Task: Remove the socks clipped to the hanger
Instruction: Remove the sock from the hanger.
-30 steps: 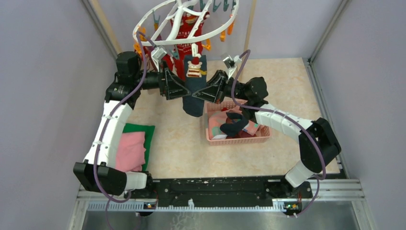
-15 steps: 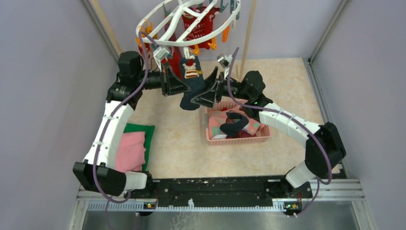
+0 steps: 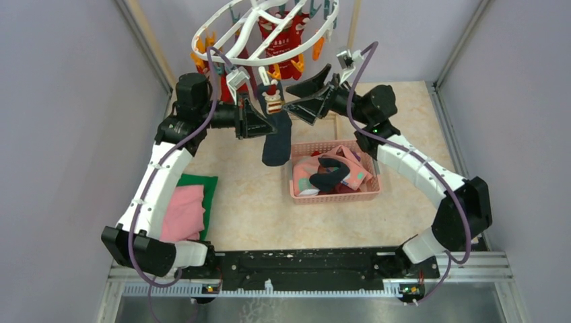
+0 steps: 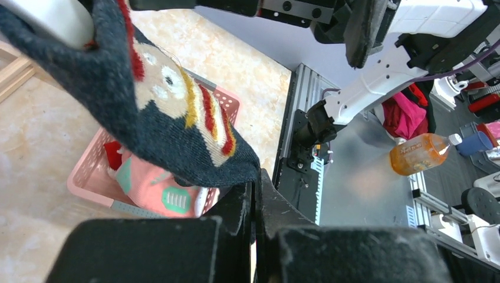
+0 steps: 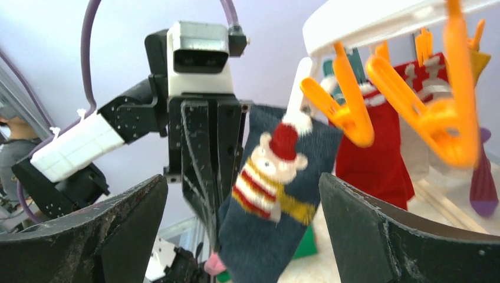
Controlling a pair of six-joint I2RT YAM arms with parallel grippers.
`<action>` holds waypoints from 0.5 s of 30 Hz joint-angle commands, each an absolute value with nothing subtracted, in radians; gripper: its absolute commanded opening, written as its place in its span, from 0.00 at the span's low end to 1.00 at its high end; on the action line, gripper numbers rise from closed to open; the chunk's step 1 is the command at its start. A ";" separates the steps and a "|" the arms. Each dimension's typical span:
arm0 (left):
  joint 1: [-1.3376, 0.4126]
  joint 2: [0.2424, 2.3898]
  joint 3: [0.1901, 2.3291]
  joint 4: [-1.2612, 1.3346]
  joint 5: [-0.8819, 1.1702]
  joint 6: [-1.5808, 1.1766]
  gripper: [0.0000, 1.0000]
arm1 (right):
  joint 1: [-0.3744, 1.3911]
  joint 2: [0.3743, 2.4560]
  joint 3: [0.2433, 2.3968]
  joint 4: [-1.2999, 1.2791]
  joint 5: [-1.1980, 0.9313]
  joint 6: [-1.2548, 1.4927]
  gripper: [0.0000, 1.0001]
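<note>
The white hanger [image 3: 202,30] hangs at the top with red socks [image 3: 283,40] and a navy sock with a Santa figure [image 3: 277,138] under its clips [image 3: 275,69]. My left gripper [image 3: 269,126] is shut on the navy sock's edge [image 4: 147,118], with the jaws [image 4: 255,191] pressed together. My right gripper [image 3: 291,97] stands wide open just right of the sock's top, touching nothing. In its wrist view the right gripper [image 5: 247,236] frames the navy sock [image 5: 277,194]. The sock's top sits at a white clip [image 5: 342,112], with red socks [image 5: 377,153] behind.
A pink mesh basket [image 3: 333,197] holding several socks stands on the table below the right arm. Folded pink and green cloths [image 3: 185,208] lie at the left. A wooden pole [image 3: 350,33] rises behind the hanger. Walls close in on both sides.
My right gripper has let go of the navy sock, opened wide and risen toward the hanger. My left gripper has shut on the sock, which now hangs straighter.
</note>
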State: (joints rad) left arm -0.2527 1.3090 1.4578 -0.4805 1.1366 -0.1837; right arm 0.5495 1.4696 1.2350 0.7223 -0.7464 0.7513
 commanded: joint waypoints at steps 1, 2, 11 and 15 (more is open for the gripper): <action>-0.262 1.272 1.527 -0.519 1.177 -0.157 0.00 | 0.601 1.535 1.354 0.792 -0.701 0.768 0.99; -0.262 1.270 1.534 -0.528 1.183 -0.152 0.00 | 0.612 1.551 1.377 0.779 -0.688 0.755 0.99; -0.262 1.270 1.566 -0.554 1.213 -0.146 0.00 | 0.635 1.711 1.497 0.921 -0.664 0.902 0.95; -0.262 1.272 1.591 -0.567 1.237 -0.146 0.00 | 0.635 1.738 1.516 0.902 -0.626 0.879 0.95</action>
State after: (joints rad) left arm -0.2562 1.2915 1.5364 -0.5537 1.1717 -0.1551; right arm 0.6357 1.7226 1.4586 0.8474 -0.6636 0.8604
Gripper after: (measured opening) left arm 0.013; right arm 0.956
